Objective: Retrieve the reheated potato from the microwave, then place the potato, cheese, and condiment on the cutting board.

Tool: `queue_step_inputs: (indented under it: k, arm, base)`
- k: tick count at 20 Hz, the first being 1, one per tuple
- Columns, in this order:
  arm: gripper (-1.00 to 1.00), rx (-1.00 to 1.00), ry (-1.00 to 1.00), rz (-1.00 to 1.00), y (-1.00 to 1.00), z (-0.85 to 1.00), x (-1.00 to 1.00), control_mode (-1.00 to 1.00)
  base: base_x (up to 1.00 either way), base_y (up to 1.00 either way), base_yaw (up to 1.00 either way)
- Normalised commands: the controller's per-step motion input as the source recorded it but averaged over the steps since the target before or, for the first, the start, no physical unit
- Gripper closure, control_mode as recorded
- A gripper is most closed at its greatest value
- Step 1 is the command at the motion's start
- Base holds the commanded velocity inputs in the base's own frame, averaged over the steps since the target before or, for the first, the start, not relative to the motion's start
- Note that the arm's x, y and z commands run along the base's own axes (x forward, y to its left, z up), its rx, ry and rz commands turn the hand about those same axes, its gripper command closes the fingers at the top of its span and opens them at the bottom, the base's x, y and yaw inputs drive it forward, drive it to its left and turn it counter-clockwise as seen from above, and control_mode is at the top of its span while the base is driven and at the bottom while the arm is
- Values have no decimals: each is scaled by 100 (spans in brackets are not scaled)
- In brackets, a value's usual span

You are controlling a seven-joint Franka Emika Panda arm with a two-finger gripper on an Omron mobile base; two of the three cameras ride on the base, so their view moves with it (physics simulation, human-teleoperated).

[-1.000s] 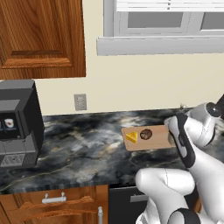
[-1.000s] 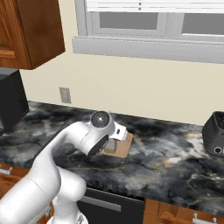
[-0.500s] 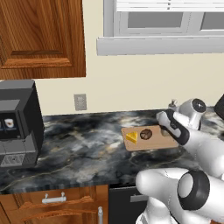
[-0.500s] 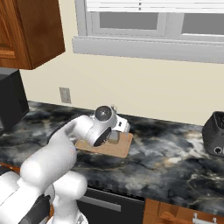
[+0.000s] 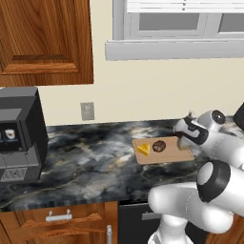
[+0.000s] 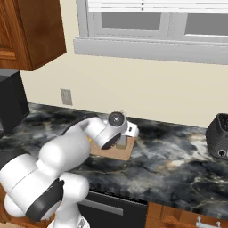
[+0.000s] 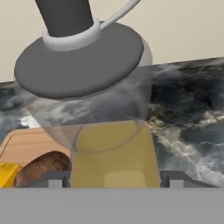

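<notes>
Room: cream wall, a grey-framed window (image 5: 176, 28) above the counter, a wooden cabinet (image 5: 45, 40) up at left, a pale wall outlet (image 5: 87, 111) below it.
Countertop (image 5: 95, 157): dark marbled stone with pale veins, glossy; wooden drawer fronts and a dark appliance front beneath.
Black machine (image 5: 19, 136): boxy, with a small display, standing at the counter's left end in the left base view.
Dark vented appliance (image 6: 219, 141): rounded and black, seen at the far right of the counter in the right base view.
Cutting board (image 5: 164, 151): flat light-brown wood with rounded corners, lying on the countertop below the window; the right base view shows its front part and right end past the arm.
Gripper (image 5: 183, 139): over the board's right end; the hand view has its dark tips either side of the condiment, spread to the jar's width; whether they press on it I cannot tell.
Condiment (image 7: 111, 153): in the hand view a clear jar with tan-olive filling and a wide grey lid tapering to a dark neck, standing at the board's right end; in the left base view it is mostly hidden by the hand.
Potato (image 5: 159, 146): rough dark-brown lump on the board's middle, just right of the cheese.
Cheese (image 5: 144, 149): small yellow wedge on the board's left part; the hand view catches one corner of it.
</notes>
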Motion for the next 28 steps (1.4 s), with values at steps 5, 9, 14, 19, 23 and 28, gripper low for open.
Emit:
queue_step_inputs:
  k: [5,9,14,19,23,28]
  arm:
    - [100,2,0,5,0,-34,27,-100]
    - [100,2,0,4,0,-36,32,-100]
    - [100,0,0,3,0,-41,19,-100]
    - [-100,0,0,2,0,-19,-5,-100]
    - [-100,0,0,2,0,0,-24,-100]
    - [-100,0,0,1,2,3,-19,-100]
  base:
    - [0,0,0]
    - [0,0,0]
    - [0,0,0]
    - [0,0,0]
    - [0,0,0]
    - [0,0,0]
